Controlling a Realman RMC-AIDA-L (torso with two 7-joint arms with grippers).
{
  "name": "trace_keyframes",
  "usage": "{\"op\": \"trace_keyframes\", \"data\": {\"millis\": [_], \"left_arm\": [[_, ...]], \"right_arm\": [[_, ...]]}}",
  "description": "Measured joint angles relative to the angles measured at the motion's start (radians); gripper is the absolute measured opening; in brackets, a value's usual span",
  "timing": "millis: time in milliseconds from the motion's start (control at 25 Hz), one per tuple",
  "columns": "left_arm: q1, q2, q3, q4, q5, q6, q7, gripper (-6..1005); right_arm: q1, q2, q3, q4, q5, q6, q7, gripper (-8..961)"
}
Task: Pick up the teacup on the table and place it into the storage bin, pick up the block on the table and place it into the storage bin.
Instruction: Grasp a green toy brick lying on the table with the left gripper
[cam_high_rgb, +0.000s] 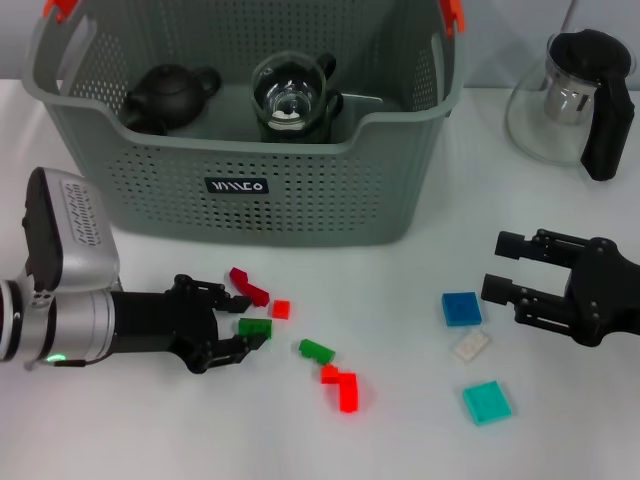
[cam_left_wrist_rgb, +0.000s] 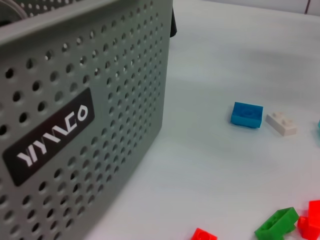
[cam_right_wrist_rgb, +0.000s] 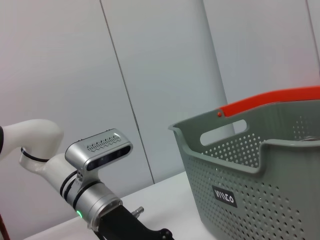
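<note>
While the teacup (cam_high_rgb: 290, 95) is already sitting in the storage bin (cam_high_rgb: 300, 180), you're working the block step: left gripper (cam_high_rgb: 240, 328) is closing around the green block (cam_high_rgb: 255, 327), not clenched yet. Right gripper (cam_high_rgb: 505, 268) is idling, jaws released. Next: clamp, lift, clear the bin's front wall.

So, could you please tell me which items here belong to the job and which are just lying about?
Job:
- storage bin
- green block at the left end effector
- glass teacup in the bin

Lying about:
- glass pitcher
- black teapot
</note>
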Motion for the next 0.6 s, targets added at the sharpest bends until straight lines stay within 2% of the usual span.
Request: {"op": "trace_keyframes", "data": {"millis": [520, 600], "left_arm": [[-0.002, 0.000, 0.022, -0.016, 0.001, -0.027, 0.003, 465], [-0.002, 0.000, 0.022, -0.013, 0.001, -0.027, -0.001, 429]], "right_arm": [[0.002, 0.000, 0.001, -0.002, 0.000, 0.004, 0.002, 665], [0.002, 0.000, 0.001, -0.002, 0.000, 0.004, 0.003, 665]]}}
